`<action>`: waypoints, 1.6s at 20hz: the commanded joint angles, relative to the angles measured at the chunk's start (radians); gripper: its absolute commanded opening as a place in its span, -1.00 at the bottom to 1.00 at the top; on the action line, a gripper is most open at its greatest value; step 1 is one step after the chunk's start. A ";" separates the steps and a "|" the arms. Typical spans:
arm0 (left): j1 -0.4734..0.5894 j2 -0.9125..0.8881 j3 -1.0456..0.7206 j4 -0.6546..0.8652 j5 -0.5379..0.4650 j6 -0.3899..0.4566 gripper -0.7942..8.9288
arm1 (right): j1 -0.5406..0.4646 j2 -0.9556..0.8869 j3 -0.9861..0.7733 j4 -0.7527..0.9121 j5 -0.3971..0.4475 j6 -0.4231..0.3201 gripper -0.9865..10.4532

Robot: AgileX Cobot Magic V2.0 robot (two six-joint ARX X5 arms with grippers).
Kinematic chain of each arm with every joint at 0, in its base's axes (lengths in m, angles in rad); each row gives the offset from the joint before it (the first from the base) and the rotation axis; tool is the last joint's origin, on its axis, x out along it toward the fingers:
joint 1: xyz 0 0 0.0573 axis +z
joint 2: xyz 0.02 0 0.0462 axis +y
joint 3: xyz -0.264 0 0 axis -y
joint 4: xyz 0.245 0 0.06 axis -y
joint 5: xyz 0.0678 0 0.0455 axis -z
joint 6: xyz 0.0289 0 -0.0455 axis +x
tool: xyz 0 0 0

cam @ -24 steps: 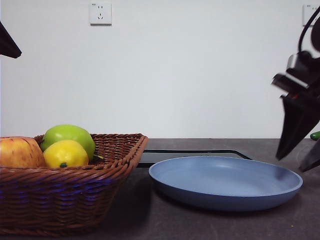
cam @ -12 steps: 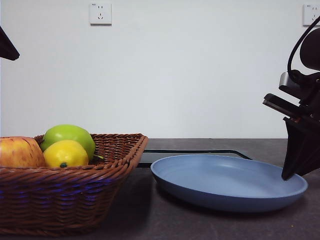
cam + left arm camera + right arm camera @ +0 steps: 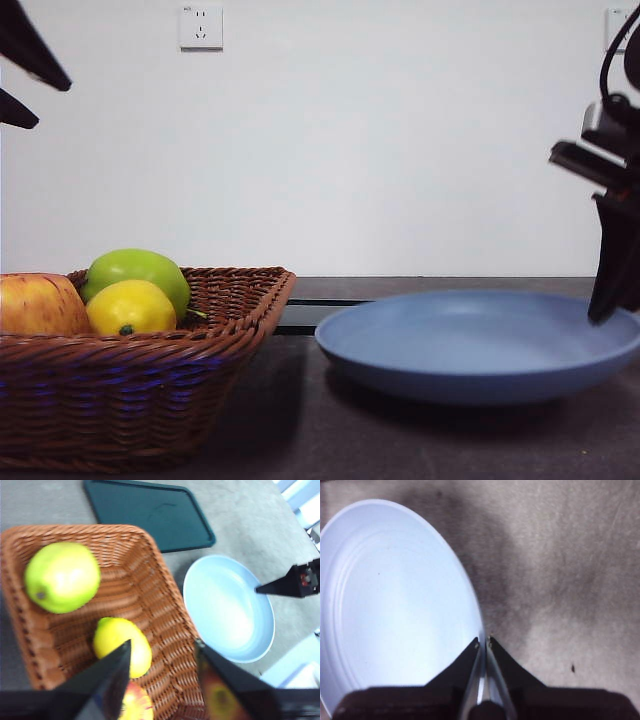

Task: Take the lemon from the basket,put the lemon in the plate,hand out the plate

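Note:
The small yellow lemon (image 3: pixel 130 308) (image 3: pixel 122 644) lies in the brown wicker basket (image 3: pixel 150 375) (image 3: pixel 165 600), between a green apple (image 3: pixel 135 270) and a red-yellow apple (image 3: pixel 38 305). High above the basket hangs my left gripper (image 3: pixel 30 85) (image 3: pixel 162 645), open, with the lemon just beside one jaw tip in its wrist view. The light blue plate (image 3: pixel 470 345) (image 3: pixel 395 605) (image 3: pixel 227 607) is to the right of the basket. My right gripper (image 3: pixel 603 312) (image 3: pixel 483 641) is shut on the plate's right rim, and that side is raised slightly off the table.
A flat black tray (image 3: pixel 150 512) (image 3: pixel 300 318) lies behind the plate and beside the basket. The dark tabletop (image 3: pixel 560 570) stretches out to the right of the plate. A white wall with sockets stands behind.
The right gripper has closed on the plate's rim, and the plate has shifted right with its right side lifted. The left gripper has come further into view at the top left.

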 commanded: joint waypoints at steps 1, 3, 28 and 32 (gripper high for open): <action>-0.040 0.008 0.014 0.010 0.001 -0.014 -0.15 | 0.001 -0.030 0.026 -0.003 -0.004 0.003 -0.82; -0.081 0.018 0.015 0.010 -0.002 -0.039 -0.02 | 0.001 -0.065 0.026 -0.013 -0.003 0.003 -0.82; -0.319 0.844 0.402 -0.231 -0.421 -0.129 -0.02 | 0.000 -0.120 0.027 -0.034 -0.003 -0.016 -0.82; -0.320 0.861 0.402 -0.219 -0.416 -0.105 -0.02 | -0.019 -0.120 0.027 -0.033 -0.004 -0.016 -0.82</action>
